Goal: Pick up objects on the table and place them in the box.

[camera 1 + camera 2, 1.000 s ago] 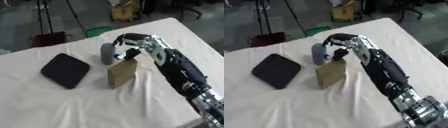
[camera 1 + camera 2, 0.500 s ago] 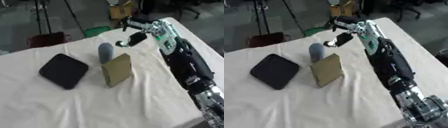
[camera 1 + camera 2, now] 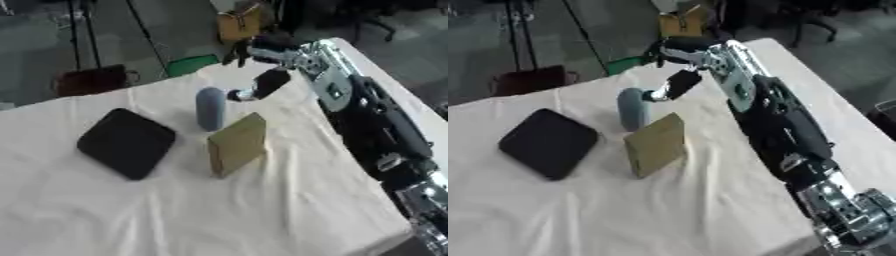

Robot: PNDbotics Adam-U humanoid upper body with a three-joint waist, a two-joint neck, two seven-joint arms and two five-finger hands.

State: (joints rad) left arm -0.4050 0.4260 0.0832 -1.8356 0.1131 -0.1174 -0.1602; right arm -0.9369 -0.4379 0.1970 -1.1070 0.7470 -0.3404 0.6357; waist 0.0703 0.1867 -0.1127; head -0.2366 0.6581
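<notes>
Hovering just right of and above the grey cylinder (image 3: 210, 108), the right hand (image 3: 262, 50) holds nothing; whether its fingers are apart or together I cannot tell. A tan box (image 3: 237, 144) stands just in front of the cylinder, a black pad (image 3: 128, 143) left, on the worktop (image 3: 175, 210), all awaiting pickup.

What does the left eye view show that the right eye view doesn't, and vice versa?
Only left eye view: a wider strip of the white-clothed table to the left of the black square pad.
Only right eye view: more of the right arm's silver lower joints and more floor beyond the table's right edge.
Both: the pad, the blue-grey upright cylinder, the tan cardboard box standing on edge, and the right hand raised to the right of the cylinder.
</notes>
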